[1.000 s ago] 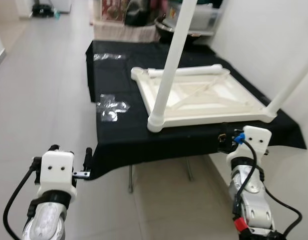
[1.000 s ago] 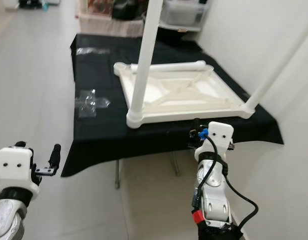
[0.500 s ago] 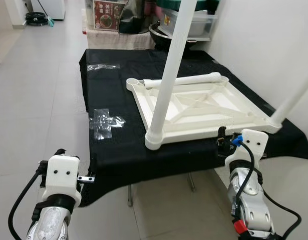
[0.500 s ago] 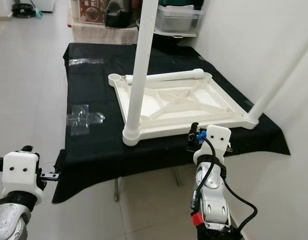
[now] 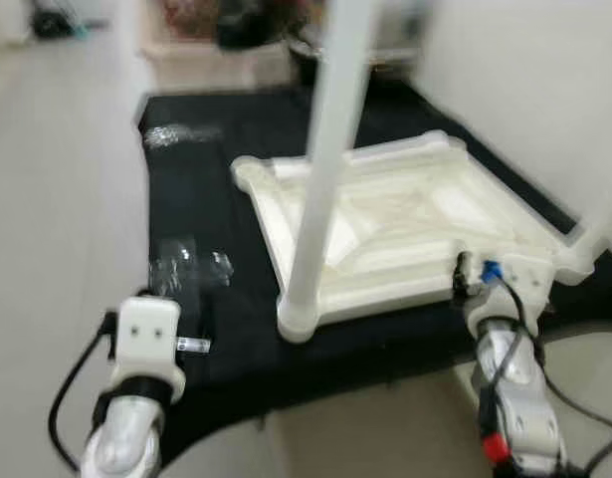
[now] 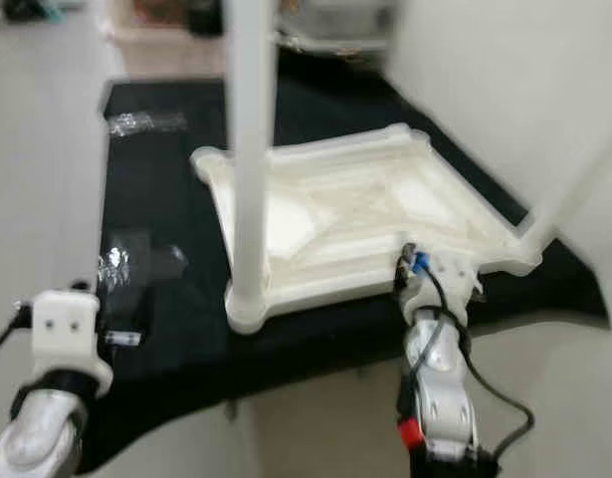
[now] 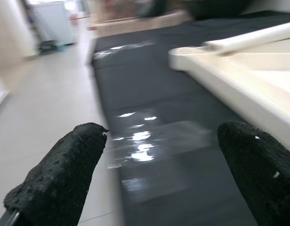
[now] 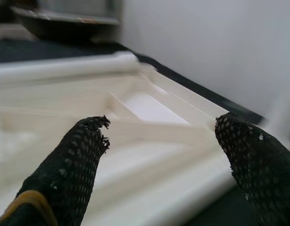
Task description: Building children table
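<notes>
A white children's table top [image 5: 405,214] lies upside down on a black-clothed table [image 5: 241,334]. One white leg [image 5: 320,179] stands upright in its near left corner, and another leg [image 5: 599,214] rises at the right corner. A loose leg [image 7: 258,37] lies along the top's far edge. My left gripper [image 7: 168,155] is open over the cloth's near left part, short of a cross of clear tape. My right gripper [image 8: 163,141] is open at the top's near edge, looking over its ribbed underside [image 8: 149,106]. The eye views are blurred.
A strip of clear tape lies at the cloth's far left. A white wall [image 5: 524,90] runs close along the right side. Grey floor [image 5: 57,199] stretches to the left. Boxes and a dark pot [image 5: 236,40] crowd the space behind the table.
The whole picture has shifted and blurred: the camera has come closer to the table. Both grippers now reach over the cloth's near edge, the right one up against the white top.
</notes>
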